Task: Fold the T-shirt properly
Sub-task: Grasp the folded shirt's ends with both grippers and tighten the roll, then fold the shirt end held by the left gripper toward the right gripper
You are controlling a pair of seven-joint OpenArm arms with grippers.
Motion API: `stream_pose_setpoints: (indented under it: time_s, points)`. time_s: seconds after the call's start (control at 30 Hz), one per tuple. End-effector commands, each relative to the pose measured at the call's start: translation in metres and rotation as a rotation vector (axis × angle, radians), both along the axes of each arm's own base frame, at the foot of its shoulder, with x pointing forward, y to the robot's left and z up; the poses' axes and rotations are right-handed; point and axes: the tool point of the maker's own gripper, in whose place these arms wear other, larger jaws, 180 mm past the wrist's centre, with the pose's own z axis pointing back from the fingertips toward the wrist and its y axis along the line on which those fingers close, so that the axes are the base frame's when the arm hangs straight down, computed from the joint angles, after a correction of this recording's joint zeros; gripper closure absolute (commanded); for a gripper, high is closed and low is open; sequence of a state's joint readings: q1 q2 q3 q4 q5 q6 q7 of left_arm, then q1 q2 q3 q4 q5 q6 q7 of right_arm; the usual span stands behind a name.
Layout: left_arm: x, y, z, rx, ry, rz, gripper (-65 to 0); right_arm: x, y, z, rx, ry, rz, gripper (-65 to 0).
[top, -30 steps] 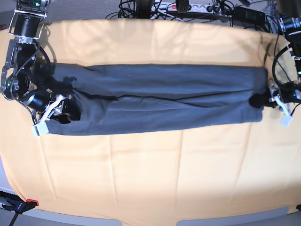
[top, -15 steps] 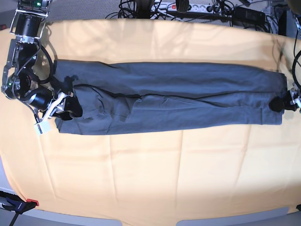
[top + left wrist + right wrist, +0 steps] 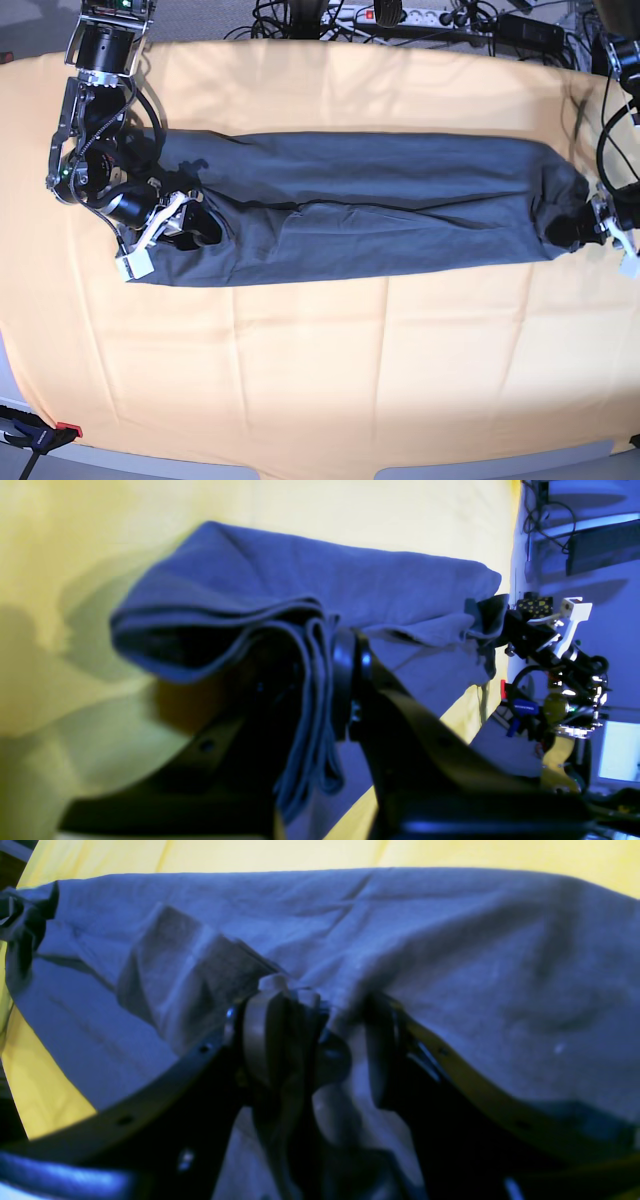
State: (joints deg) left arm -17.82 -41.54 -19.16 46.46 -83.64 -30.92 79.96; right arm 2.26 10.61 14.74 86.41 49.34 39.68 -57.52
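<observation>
While only the left gripper's end of the T-shirt (image 3: 370,210) is pinched, the step in hand looks like laying the band down flat, and doing it well means moving the held end steadily so the cloth neither sags nor twists.

At one end, the left gripper (image 3: 320,680) has its jaws drawn narrow on a bunched stack of layers, which the left wrist view shows squeezed between the pads with a fold hanging over the near finger. At the other end, the right gripper (image 3: 325,1050) stands wider, with its jaws apart on the shirt and its fingers bare on top of the cloth. I judge that this gripper has no hold on the shirt, so any pull from the left one should be kept gentle and even.

Spread from the left gripper straight across under the right one, the shirt lies as a long narrow band on the orange-yellow cloth (image 3: 320,370) covering the worktop. Its long axis runs gripper to gripper; a lengthwise fold seam shows along the middle. Which end holds the collar I cannot tell.
</observation>
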Motion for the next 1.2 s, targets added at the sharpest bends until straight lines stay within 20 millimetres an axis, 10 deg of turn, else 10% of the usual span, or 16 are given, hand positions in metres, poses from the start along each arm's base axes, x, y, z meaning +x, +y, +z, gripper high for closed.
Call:
stream_pose_setpoints:
  time_s: [0.0,1.17]
  points:
    - [0.01,0.002,0.017,-0.004,-0.053,0.0,0.0,0.012,-0.002,0.018,0.016,-0.063,-0.008,-29.4]
    - [0.057,-0.201,0.011,-0.454,-0.154,-0.164,0.0,0.017,-0.009,0.016,-0.027,-0.088,-0.033,-29.4]
